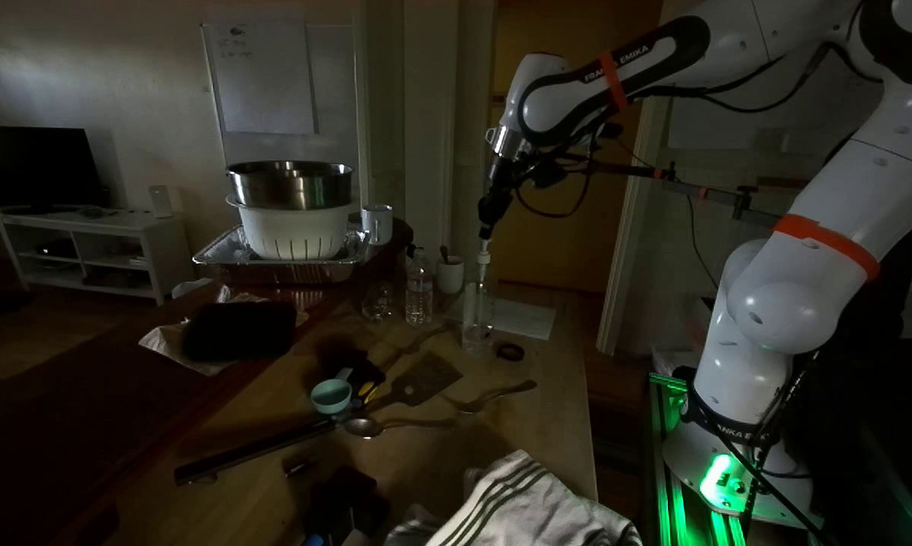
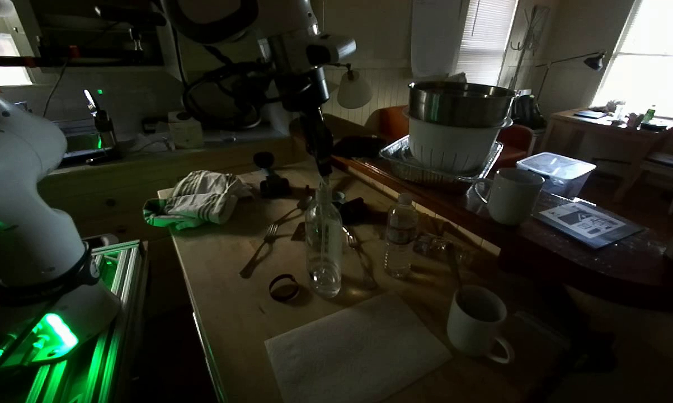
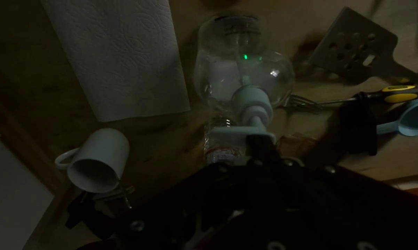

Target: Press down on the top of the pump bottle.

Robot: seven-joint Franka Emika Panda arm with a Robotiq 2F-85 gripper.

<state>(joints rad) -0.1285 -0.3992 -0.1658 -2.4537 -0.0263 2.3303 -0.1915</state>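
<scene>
The pump bottle [image 1: 477, 315] is clear with a whitish pump neck and stands upright on the wooden table in both exterior views [image 2: 324, 252]. In the wrist view the bottle [image 3: 243, 76] is seen from above, with its pump spout pointing left. My gripper [image 1: 486, 230] is directly above the pump, pointing down, and it also shows in an exterior view [image 2: 324, 168]. In the wrist view the dark closed fingertips [image 3: 261, 140] overlap the top of the pump head and appear to touch it. Nothing shows between the fingers.
A water bottle [image 2: 400, 238] and a white mug [image 2: 476, 319] stand near the pump bottle. A paper towel [image 2: 358, 347], a dark ring [image 2: 284, 287], a spatula [image 1: 425, 378] and cutlery lie around it. A striped cloth [image 1: 531, 508] lies at one table end.
</scene>
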